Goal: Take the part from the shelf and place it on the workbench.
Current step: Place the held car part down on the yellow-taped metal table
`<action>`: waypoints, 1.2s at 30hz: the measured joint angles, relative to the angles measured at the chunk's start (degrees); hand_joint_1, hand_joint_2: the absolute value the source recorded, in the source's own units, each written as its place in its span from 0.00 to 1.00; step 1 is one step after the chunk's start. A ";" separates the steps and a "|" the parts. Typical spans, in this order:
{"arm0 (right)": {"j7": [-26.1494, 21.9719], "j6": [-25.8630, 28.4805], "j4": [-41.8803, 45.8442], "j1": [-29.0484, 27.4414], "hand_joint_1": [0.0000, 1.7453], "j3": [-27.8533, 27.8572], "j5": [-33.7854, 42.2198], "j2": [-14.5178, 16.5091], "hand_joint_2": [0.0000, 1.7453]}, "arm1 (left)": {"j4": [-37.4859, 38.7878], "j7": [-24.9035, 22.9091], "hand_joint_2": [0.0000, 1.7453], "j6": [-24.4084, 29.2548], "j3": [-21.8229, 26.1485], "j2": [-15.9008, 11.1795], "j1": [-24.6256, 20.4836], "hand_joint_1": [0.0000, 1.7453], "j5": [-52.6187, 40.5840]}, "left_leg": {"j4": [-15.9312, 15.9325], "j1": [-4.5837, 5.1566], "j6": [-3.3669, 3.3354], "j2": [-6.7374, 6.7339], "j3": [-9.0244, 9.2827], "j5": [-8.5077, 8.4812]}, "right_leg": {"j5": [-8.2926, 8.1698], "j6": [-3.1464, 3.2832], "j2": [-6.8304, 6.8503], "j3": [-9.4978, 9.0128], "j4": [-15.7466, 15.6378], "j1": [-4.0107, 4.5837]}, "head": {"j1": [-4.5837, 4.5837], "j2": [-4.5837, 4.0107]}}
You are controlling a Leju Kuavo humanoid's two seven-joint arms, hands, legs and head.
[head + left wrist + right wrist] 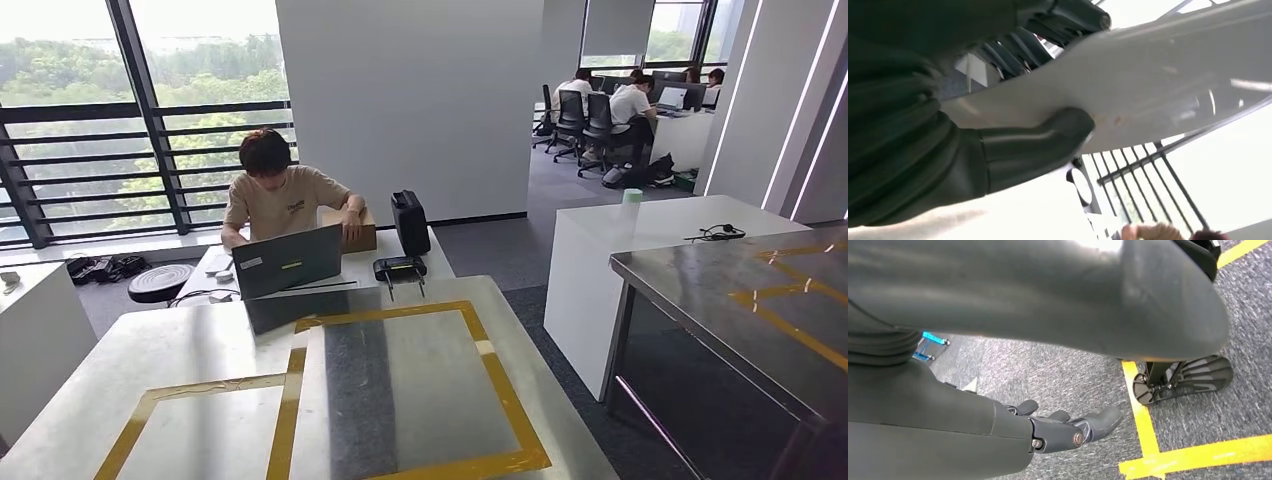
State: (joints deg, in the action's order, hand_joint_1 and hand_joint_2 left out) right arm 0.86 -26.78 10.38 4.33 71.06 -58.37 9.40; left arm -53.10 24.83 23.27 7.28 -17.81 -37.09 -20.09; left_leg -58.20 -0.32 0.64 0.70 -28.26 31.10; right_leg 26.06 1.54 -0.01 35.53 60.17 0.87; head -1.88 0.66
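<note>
The left hand (998, 150) grips the white part (1148, 90); the right hand (1068, 430) hangs loosely open, holding nothing. Lower the part level onto the tabletop (420, 390) inside the tape.

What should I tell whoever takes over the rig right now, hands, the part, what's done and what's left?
Left hand: grips the flat white part, thumb pressed on one face and fingers on the other.
Right hand: hangs by the robot's side over grey carpet with yellow floor tape, holding nothing, fingers loosely apart.
Workbench: straight ahead in the head view, with yellow-taped squares; a person sits behind it at a laptop.
Done: part is in hand.
Left: bring the part over the workbench, set it down, let go.
</note>
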 joint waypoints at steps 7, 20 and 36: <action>0.62 0.01 0.00 -0.09 0.00 -0.53 -0.40 -0.10 0.00 | 25.83 -7.29 1.00 1.00 -15.81 2.76 -17.00 1.00 -16.44 | 0.05 0.05 0.36 -0.83 -0.07 0.07 | -0.24 0.14 -0.85 -0.15 -0.18 -0.08 | 0.00 0.00; 1.68 0.01 0.00 -0.60 0.00 -0.94 -1.32 -0.53 0.00 | 35.00 -7.84 1.00 0.43 -27.50 4.97 -19.80 1.00 -27.52 | 0.05 0.17 0.31 -0.97 0.32 0.16 | -0.29 0.09 -0.99 -0.18 -0.36 -0.20 | 0.00 0.00; 1.92 0.01 -0.02 -0.69 0.00 -1.10 -2.43 -0.77 0.00 | 36.85 -0.15 1.00 5.32 -35.86 5.24 -16.45 1.00 -38.08 | 0.08 0.17 0.29 -0.97 0.05 0.17 | -0.28 0.06 -0.99 -0.23 -0.38 -0.20 | 0.00 0.00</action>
State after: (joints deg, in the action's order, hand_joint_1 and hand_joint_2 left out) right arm 2.78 -26.77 10.37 3.64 69.96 -60.81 8.63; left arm -16.25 24.67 28.59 -28.58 -12.57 -53.54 -58.16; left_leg -58.12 -0.15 0.93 -0.28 -28.21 31.27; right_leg 25.78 1.60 -1.00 35.31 59.80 0.67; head -1.88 0.66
